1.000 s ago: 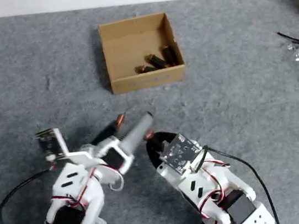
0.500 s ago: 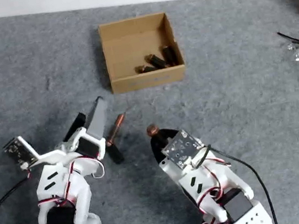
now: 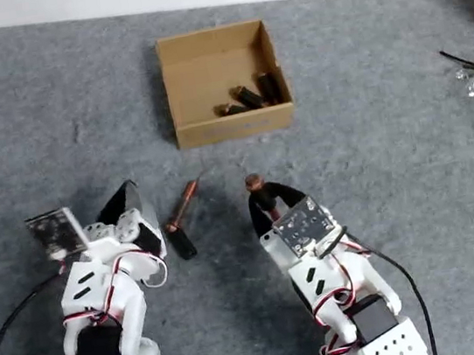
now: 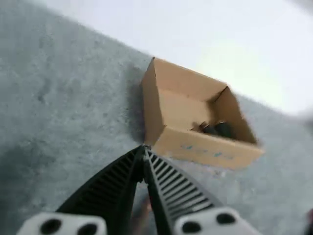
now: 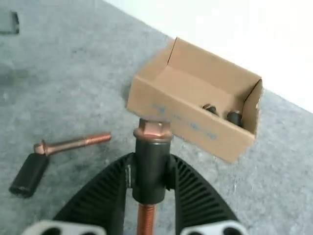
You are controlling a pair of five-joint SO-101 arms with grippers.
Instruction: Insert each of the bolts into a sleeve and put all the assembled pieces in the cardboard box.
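Now, sleeved bolt (image 5: 151,142) clamped in right gripper (image 5: 149,169) — cardboard box (image 5: 195,128) well apart.

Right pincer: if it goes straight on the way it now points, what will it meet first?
Probably the near wall of the cardboard box. The right pincer, shut on a sleeved bolt, points at it with nothing between. Height is unclear; it might pass over the rim.

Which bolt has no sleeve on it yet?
The bare copper bolt lying on the carpet, beside the loose black sleeve. The other bolt already sits through the gripped sleeve in the right gripper.
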